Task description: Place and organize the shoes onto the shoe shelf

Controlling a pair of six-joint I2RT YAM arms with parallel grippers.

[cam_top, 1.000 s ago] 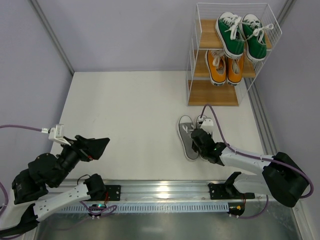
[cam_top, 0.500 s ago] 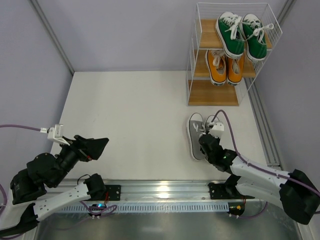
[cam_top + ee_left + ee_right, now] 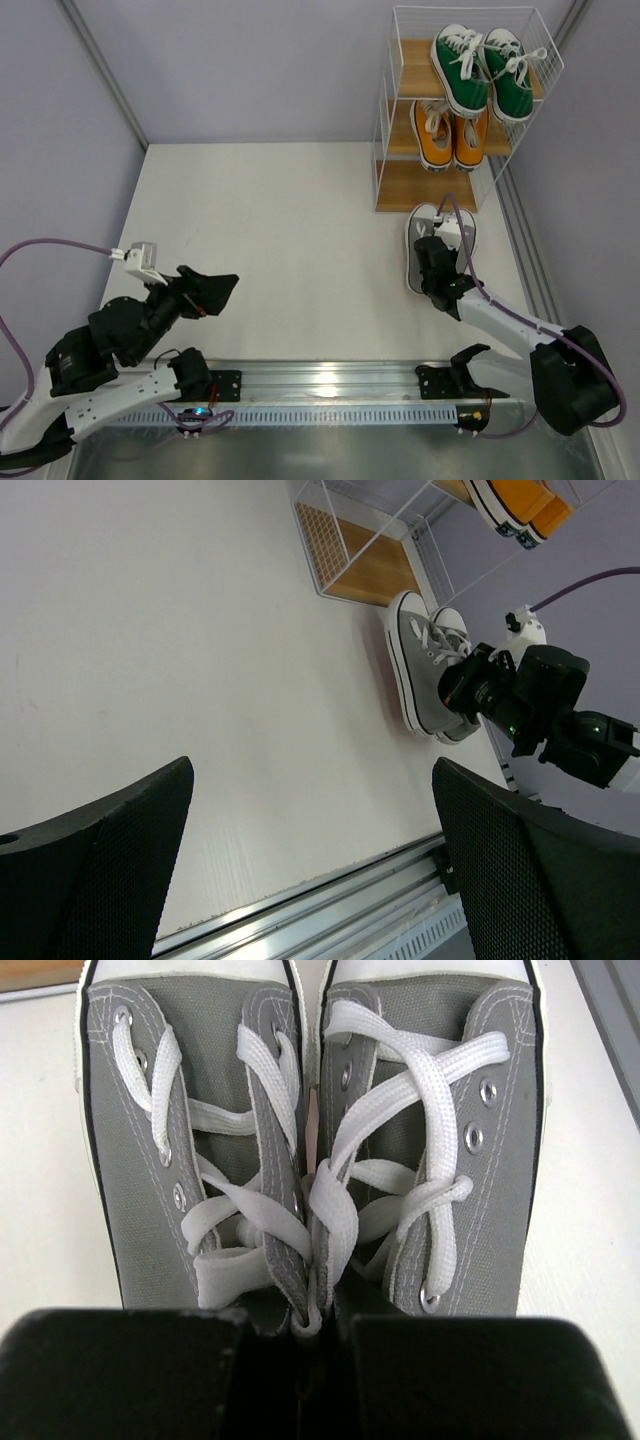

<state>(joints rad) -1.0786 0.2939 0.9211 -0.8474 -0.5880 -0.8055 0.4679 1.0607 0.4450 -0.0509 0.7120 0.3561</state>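
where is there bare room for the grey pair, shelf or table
Bare: the bottom board, below the orange pair, and the wide table stretch between the grey pair and the left gripper. Full: the top board (green pair) and the middle one.

The left arm [image 3: 110, 345] and right arm [image 3: 500, 320] look alike — white links between chunky black joints — each trailing a purple cable [image 3: 50, 243] from a white wrist block [image 3: 143, 257].
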